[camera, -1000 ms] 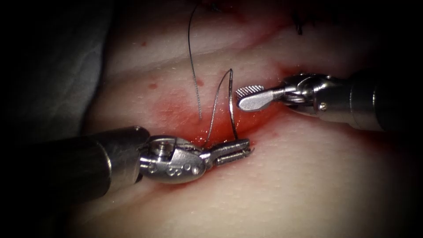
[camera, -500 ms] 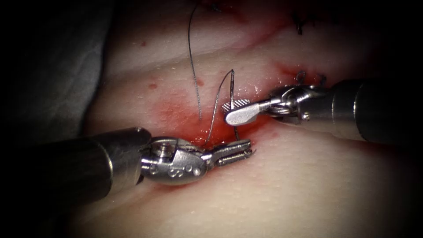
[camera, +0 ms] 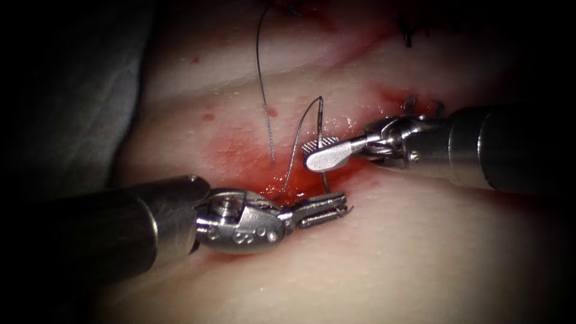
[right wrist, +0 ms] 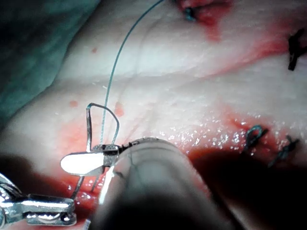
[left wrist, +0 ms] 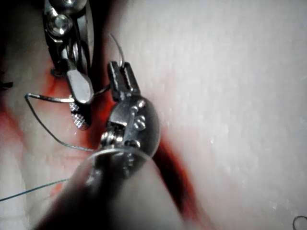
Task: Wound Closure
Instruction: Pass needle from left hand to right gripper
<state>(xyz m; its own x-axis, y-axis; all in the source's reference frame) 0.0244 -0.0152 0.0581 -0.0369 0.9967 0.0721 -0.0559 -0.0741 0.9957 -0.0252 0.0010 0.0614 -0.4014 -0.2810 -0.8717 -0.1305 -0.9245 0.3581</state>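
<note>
- The left arm's steel needle driver is lying low along the red, wet cut in the pale pork-belly tissue, its jaws clenched on the lower end of the thin curved steel needle; in the left wrist view the same tool is gripping the needle at its tip end.
- The needle is standing up out of the cut region, rising from the left tool's jaws to a bend above the right tool.
- The right arm's steel needle driver is reaching in across the right edge of the cut, its jaws closing around the needle's middle stretch; whether they are clamping it fully I cannot tell. The right wrist view is showing this tool with the needle passing between its jaws.
- The fine dark thread is falling from the needle's upper bend into the cut, and another strand is hanging from above just to its left.
- Dark knotted stitches are sitting just behind the right tool's wrist.
- Bare tissue is lying open below and to the right of both tools; the grey-green cloth is bordering the tissue's left edge.
</note>
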